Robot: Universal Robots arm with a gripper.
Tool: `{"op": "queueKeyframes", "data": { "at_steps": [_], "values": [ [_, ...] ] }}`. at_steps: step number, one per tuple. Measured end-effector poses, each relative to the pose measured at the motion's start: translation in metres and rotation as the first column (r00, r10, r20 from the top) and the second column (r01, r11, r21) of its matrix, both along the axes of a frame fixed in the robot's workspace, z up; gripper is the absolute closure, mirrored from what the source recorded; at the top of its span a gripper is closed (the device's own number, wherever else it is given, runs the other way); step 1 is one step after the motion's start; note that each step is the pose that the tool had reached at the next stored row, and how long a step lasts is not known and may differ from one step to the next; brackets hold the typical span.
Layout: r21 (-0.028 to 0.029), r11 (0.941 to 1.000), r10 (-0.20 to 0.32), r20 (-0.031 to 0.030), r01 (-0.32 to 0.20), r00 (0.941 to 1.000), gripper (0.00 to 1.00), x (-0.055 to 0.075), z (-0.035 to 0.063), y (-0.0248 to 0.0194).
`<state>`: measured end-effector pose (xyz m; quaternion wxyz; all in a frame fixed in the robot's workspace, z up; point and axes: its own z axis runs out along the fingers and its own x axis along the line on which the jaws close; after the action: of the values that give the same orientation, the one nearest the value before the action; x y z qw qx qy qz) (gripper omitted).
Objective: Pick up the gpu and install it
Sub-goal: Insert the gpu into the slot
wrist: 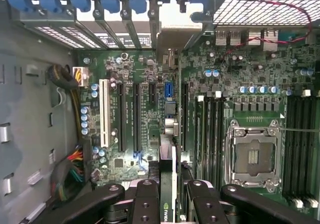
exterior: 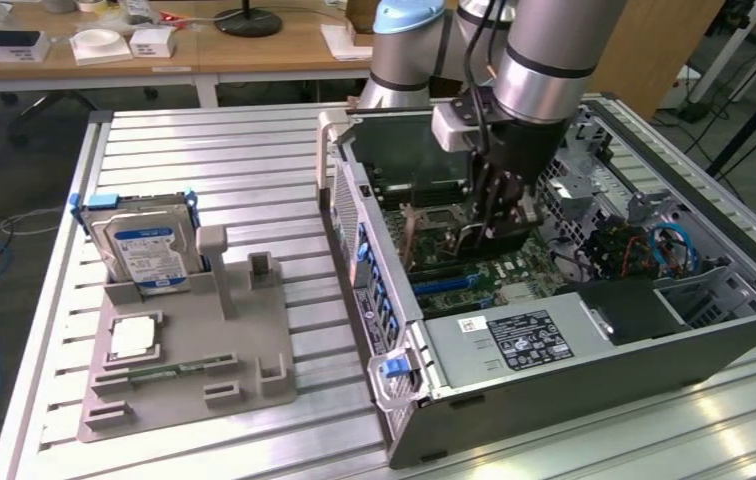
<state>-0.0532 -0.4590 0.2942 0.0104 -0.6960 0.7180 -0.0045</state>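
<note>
The gpu (wrist: 166, 194) is seen edge-on in the wrist view, a thin green card with a logo near my fingers and its silver end bracket (wrist: 172, 34) toward the case's rear slot openings. My gripper (wrist: 172, 204) is shut on it, with a black finger (wrist: 145, 204) on each side. The card hangs just above the motherboard (wrist: 145, 64), in line with the long black expansion slots (wrist: 135, 116). In the exterior view my gripper (exterior: 501, 225) reaches down into the open computer case (exterior: 392, 330) with the gpu (exterior: 514, 218) between its fingers.
An empty CPU socket (wrist: 252, 156) and memory slots (wrist: 210, 129) lie beside the card. A white slot (wrist: 104, 114) and cable bundles (wrist: 75, 169) sit on the other side. Outside the case, a grey fixture (exterior: 191, 350) holds a hard drive (exterior: 149, 250) with a blue label.
</note>
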Motion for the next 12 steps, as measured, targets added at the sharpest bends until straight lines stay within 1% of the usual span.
{"op": "queueKeyframes", "data": {
  "at_steps": [4,7,12],
  "values": [
    [-0.0001,1.0,0.0,0.0001,0.0,1.0,0.74,-0.003,-0.0073,0.0],
    [-0.0011,1.0,0.0,-0.0006,0.0,1.0,0.74,-0.003,-0.0081,0.0],
    [-0.0014,1.0,0.0,-0.0006,0.0,1.0,0.74,-0.006,-0.0171,0.0018]
  ]
}}
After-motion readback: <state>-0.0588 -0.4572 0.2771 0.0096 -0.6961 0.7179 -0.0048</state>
